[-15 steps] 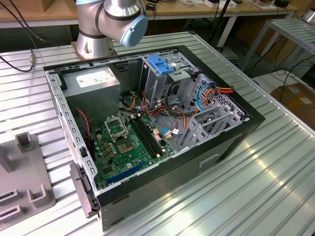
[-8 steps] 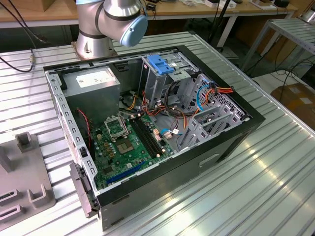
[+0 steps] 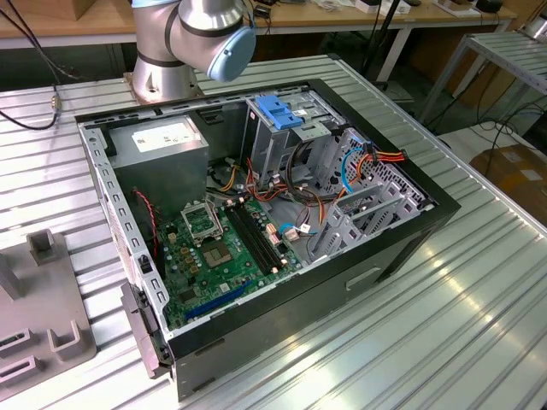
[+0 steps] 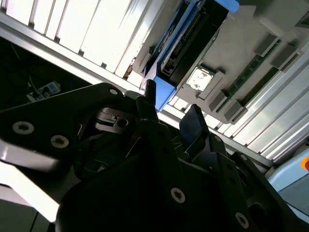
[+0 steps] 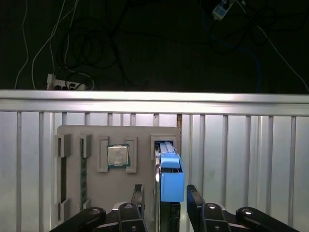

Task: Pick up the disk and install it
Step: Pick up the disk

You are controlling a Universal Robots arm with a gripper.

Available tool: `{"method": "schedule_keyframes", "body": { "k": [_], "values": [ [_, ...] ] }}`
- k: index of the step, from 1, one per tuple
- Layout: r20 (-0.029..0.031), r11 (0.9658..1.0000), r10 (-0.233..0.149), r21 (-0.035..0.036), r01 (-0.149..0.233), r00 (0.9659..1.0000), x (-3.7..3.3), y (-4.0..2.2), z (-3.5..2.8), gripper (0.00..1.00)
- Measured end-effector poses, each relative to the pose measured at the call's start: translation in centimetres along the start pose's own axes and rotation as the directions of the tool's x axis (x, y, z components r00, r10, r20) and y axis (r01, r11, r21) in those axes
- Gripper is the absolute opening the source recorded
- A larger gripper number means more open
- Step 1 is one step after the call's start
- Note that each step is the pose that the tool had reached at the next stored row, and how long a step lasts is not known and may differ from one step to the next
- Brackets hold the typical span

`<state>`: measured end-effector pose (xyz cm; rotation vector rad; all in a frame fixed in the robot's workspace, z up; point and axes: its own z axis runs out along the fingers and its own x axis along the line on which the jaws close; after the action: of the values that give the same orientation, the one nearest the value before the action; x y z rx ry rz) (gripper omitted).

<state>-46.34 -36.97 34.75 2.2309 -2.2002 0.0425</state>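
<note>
Poised with the gripper (image 5: 165, 194) directly at the disk (image 5: 170, 176), seen in the first wrist view standing on edge in a slot of the grey fixture tray (image 5: 140, 137). Lined up squarely: thin edge between the jaws, flat faces turned toward the two fingers, long axis running along the slot and away from the camera. Jaws held moderately wide, one finger on each side with a slim gap showing, so judged to be gripping nothing and touching nothing. Just beside the disk in the same tray, a processor chip (image 5: 118, 155) in its own recess. In the exterior view, an open computer case (image 3: 282, 205) mid-frame on the ribbed tabletop (image 3: 444, 325), blue bracket (image 3: 279, 111) atop its drive cage, robot arm (image 3: 201, 30) at upper left.
</note>
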Motion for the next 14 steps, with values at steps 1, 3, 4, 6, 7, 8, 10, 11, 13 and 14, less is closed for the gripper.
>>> {"method": "schedule_keyframes", "body": {
  "k": [1,3,4,6,7,8,10,11,13,14],
  "values": [
    [0.0,1.0,0.0,0.0,0.0,1.0,-0.02,0.0,0.18,0.48],
    [0.0001,1.0,0.0,0.0001,0.0,1.0,-0.05,0.0,0.55,0.49],
    [0.0,1.0,0.0,0.0001,0.0,1.0,-0.07,0.01,0.75,0.55],
    [0.0,1.0,0.0,0.0,0.0,1.0,-0.09,0.01,1.17,0.55],
    [0.0,1.0,0.0,0.0,0.0,1.0,-0.1,0.02,1.46,0.55],
    [0.0,1.0,0.0,0.0,0.0,1.0,-0.1,0.02,1.62,0.55],
    [0.0,1.0,0.0,0.0001,0.0,1.0,-0.11,0.02,2.01,0.55],
    [0.0,1.0,0.0,0.0001,0.0,1.0,-0.12,0.03,2.19,0.55],
    [0.0,1.0,0.0,0.0001,0.0,1.0,-0.13,0.03,2.61,0.55],
    [0.0,1.0,0.0,0.0,0.0,1.0,-0.14,0.04,2.88,0.55]
  ]
}}
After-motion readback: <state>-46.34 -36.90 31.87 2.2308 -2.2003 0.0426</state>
